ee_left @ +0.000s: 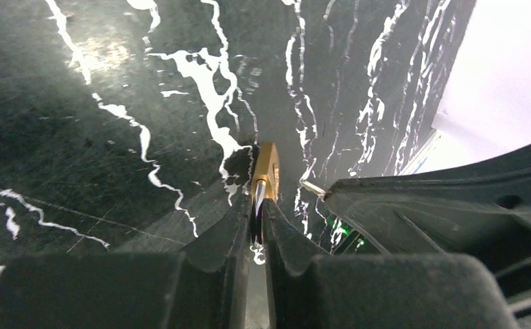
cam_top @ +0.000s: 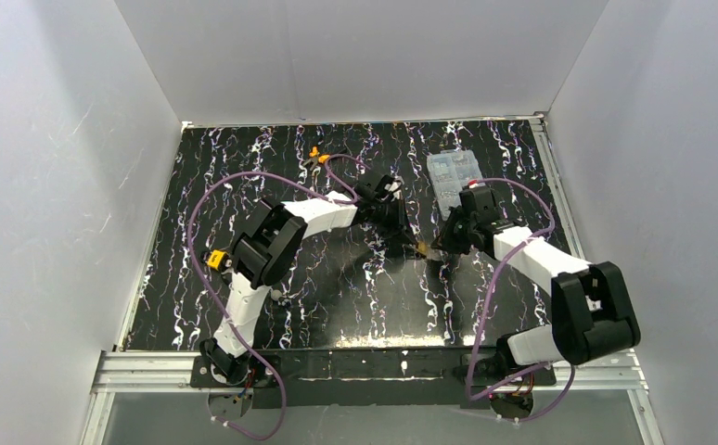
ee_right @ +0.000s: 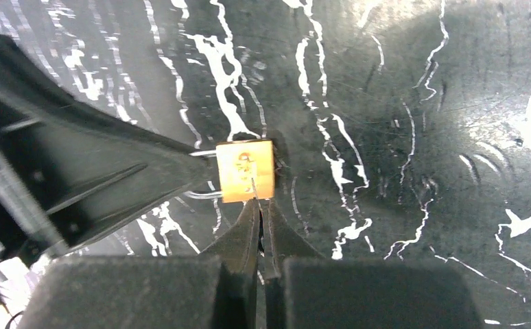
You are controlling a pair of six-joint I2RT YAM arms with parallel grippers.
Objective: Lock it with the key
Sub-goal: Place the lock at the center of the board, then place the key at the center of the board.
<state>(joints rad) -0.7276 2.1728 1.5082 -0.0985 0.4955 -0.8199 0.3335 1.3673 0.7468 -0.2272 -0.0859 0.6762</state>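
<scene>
Two arms are meeting over the middle of the black marbled table [cam_top: 244, 167], and the whole job is happening in that small gap between them. The left gripper [ee_left: 257, 221] is pinching the padlock [ee_right: 246, 170] by its silver shackle, fingers pressed tight on the metal. That's leaving the brass body sticking out past the fingertips, just off the tabletop. Seems like the point of that hold is keeping the body exposed so the other arm can get at it.

The right gripper [ee_right: 259, 218] is coming in from the side with its fingers pressed together on the key [ee_left: 311, 187], which is showing as a thin metal sliver poking out of the tips. In the right wrist view the key's tip is sitting right at the edge of the brass body. In the left wrist view it's looking just beside the lock instead. Honestly can't tell whether it's in the keyhole or just resting against the side.

My guess is it's lining up for insertion, so the turn isn't happening yet. Slipping off the brass looks like the obvious risk.

Off to the back, a clear plastic box [cam_top: 455, 176] is sitting well apart.
</scene>
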